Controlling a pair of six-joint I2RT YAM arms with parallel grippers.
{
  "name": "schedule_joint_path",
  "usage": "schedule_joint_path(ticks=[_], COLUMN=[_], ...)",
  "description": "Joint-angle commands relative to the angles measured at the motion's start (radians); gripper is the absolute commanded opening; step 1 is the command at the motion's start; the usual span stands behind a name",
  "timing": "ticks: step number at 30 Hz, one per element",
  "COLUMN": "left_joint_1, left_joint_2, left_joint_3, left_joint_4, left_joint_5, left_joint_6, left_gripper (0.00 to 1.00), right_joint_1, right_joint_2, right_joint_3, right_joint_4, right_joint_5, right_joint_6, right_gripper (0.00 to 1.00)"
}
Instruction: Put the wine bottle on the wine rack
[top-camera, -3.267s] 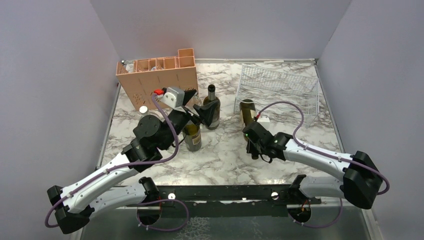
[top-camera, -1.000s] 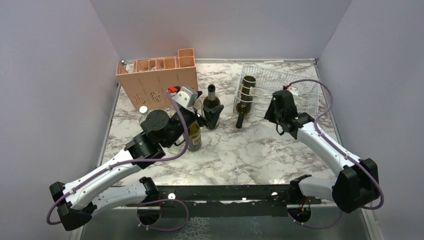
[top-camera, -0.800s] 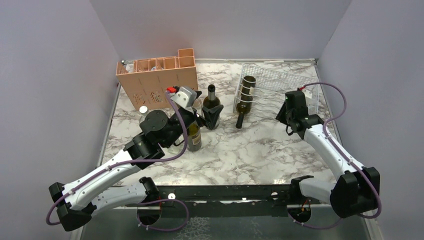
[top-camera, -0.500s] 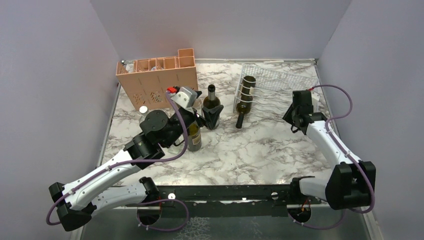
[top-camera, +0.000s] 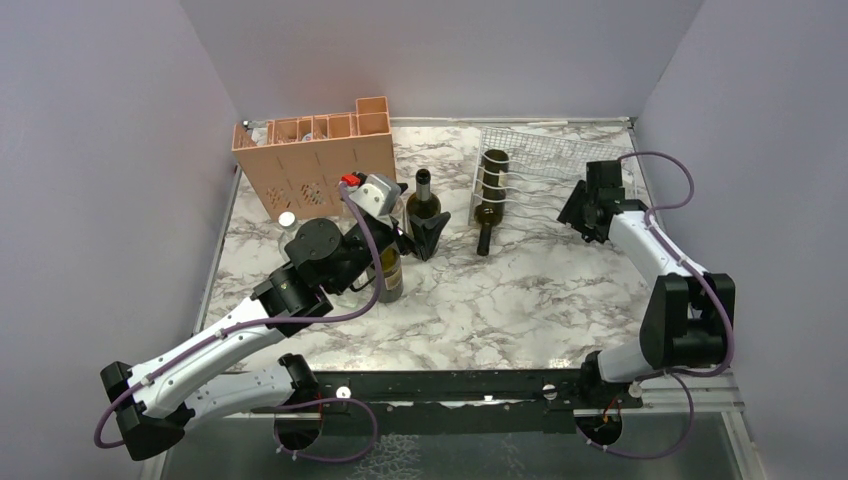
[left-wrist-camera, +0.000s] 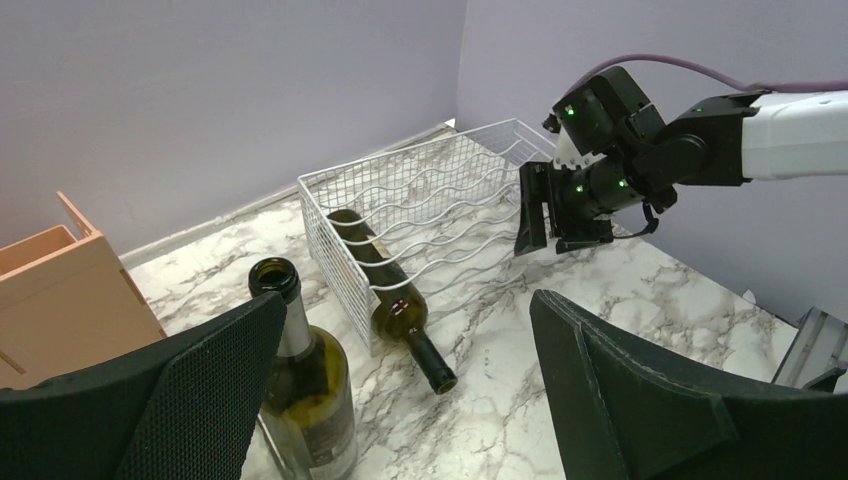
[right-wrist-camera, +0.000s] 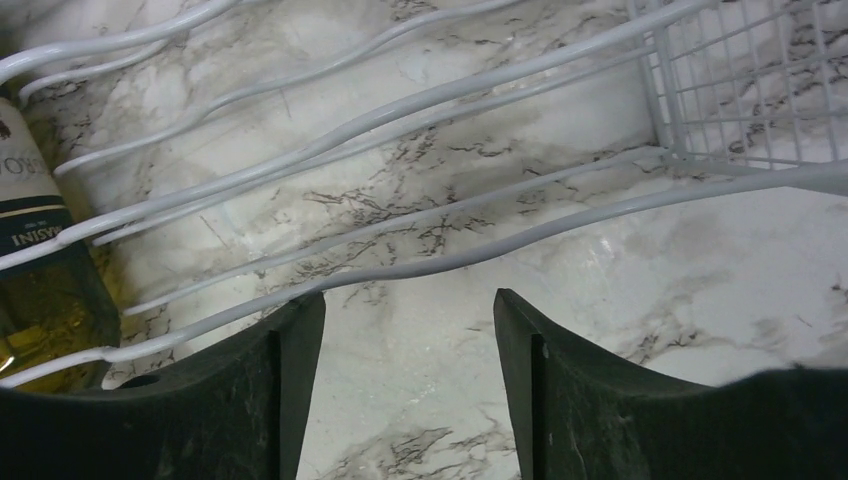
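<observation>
The white wire wine rack (top-camera: 545, 172) stands at the back right, and one green wine bottle (top-camera: 491, 190) lies in its leftmost cradle with the neck sticking out toward me. A second wine bottle (top-camera: 422, 203) stands upright mid-table. My left gripper (top-camera: 426, 234) is open wide just in front of that bottle. In the left wrist view the bottle (left-wrist-camera: 300, 390) is close to the left finger, not gripped. My right gripper (top-camera: 574, 214) is open at the rack's right front end. In the right wrist view its fingertips (right-wrist-camera: 300, 320) are apart just short of the rack wires (right-wrist-camera: 400, 110), with nothing between them.
A peach-orange compartment crate (top-camera: 320, 160) stands at the back left. Another upright bottle (top-camera: 387, 272) is partly hidden under my left arm. Lilac walls close in the table on three sides. The racked bottle's label (right-wrist-camera: 35, 225) shows at the left of the right wrist view.
The right gripper has moved right, away from the racked bottle to the rack's right end, and its jaws have parted. The bottle stays in the rack. The left arm has barely moved.
</observation>
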Motion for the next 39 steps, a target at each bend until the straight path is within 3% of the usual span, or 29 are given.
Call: schedule_joint_path(ticks=[1,7,15,24,30,39], left_joint_1=[-0.002,-0.002,-0.001,-0.002,-0.001,-0.002], left_joint_2=[-0.001,0.009,0.028,0.008,-0.033,-0.094], left_joint_3=[0.03,0.046,0.103,0.146,0.142,0.125], left_joint_4=[0.013,0.001,-0.036,-0.042,-0.042,-0.07], left_joint_5=[0.021,-0.01,-0.129,-0.218,-0.288,-0.322], left_joint_6=[-0.004,-0.005,0.017,0.058,0.058,0.051], left_gripper=[0.99,0.99,0.99,0.99,0.99,0.99], right_joint_1=[-0.009,-0.009,0.009,0.19,0.349,0.525], right_joint_2=[0.026,-0.041,-0.197,-0.309,-0.277,-0.087], right_joint_3=[0.067,0.052,0.042,0.064,0.1,0.279], right_joint_4=[0.059,0.037,0.011,0.197,0.343,0.347], right_joint_5=[-0.078,-0.173,-0.499,-0.773,-0.792,-0.729], right_joint_6=[-0.041,-0.063,-0.195,-0.247,-0.292,-0.415], right_gripper=[0.68,0.7,0.66,0.66,0.67,0.67])
